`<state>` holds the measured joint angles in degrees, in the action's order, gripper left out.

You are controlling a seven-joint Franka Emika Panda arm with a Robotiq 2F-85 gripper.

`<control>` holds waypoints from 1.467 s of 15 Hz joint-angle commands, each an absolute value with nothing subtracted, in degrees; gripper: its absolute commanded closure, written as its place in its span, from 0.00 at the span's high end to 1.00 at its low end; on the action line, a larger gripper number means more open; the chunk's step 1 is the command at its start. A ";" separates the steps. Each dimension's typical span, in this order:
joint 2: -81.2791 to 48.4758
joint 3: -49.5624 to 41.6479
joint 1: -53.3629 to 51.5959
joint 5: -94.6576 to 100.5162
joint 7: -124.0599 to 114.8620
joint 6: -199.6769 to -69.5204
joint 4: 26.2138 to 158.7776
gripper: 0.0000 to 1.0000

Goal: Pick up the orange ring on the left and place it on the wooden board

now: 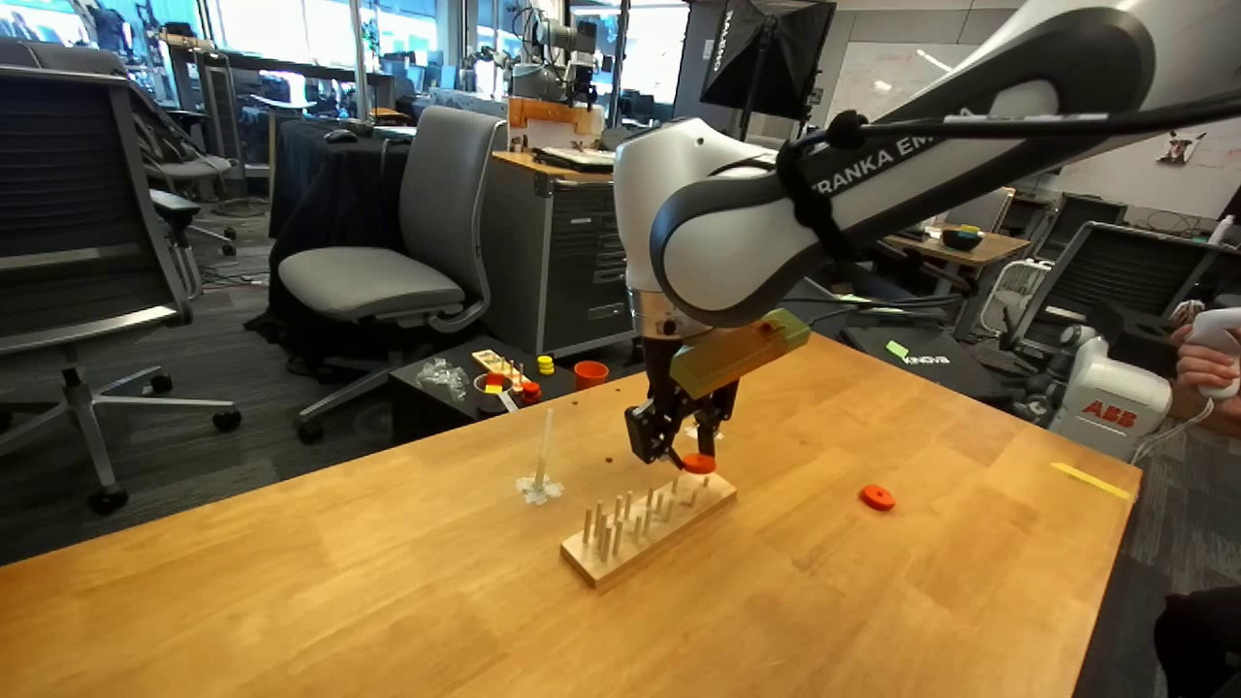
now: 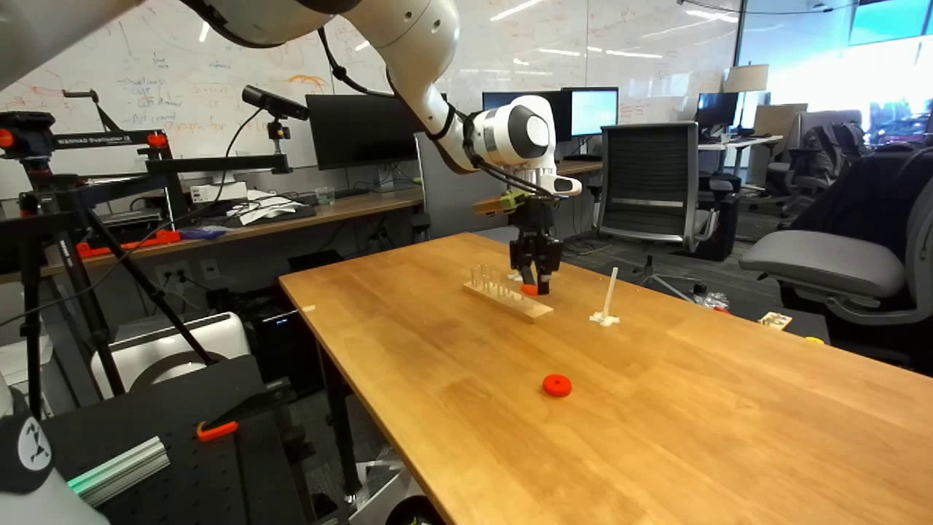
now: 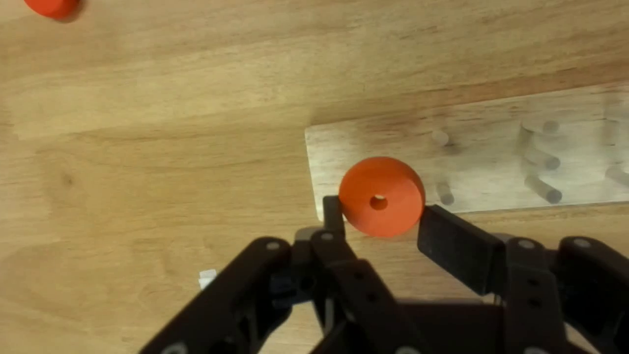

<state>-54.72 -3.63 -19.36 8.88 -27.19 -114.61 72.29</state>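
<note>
Gripper (image 3: 380, 208) around holed orange ring (image 3: 385, 183)

The table (image 1: 388, 582) carries the wooden board (image 1: 664, 526), a red ring (image 1: 877, 498), a thin pin (image 1: 545, 448) and a yellow strip (image 1: 1091, 481).

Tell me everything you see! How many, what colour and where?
table: one, brown, in the middle
wooden board: one, pale, on the table
pegs: many, pale, upright on the board
orange ring: one, orange-red, by one end of the board
red ring: one, red, away from the board
stick: at least one, pale, upright on the table
cup: at least one, orange, beyond the table
chairs: several, grey, around the room
whiteboard: at least one, white, background
monitors: several, mostly black, beyond the table
tripod: one, black, near the table
ABB robot: one, white, beyond the table
hand: one, pinkish, picture's edge
arm: one, white and black, over the table
gripper: one, black, shut on the orange ring
</note>
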 commanded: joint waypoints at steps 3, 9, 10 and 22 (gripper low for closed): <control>-57.97 -3.18 -19.46 9.67 -24.36 -111.47 65.98 0.19; -56.99 -2.48 -19.71 8.99 -23.50 -111.53 66.02 0.19; -55.65 -2.25 -20.45 9.14 -23.92 -111.54 67.01 0.19; -35.82 -3.11 -29.88 10.69 -28.82 -113.03 89.19 0.19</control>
<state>-43.51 -1.89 -29.06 9.01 -26.82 -112.62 78.46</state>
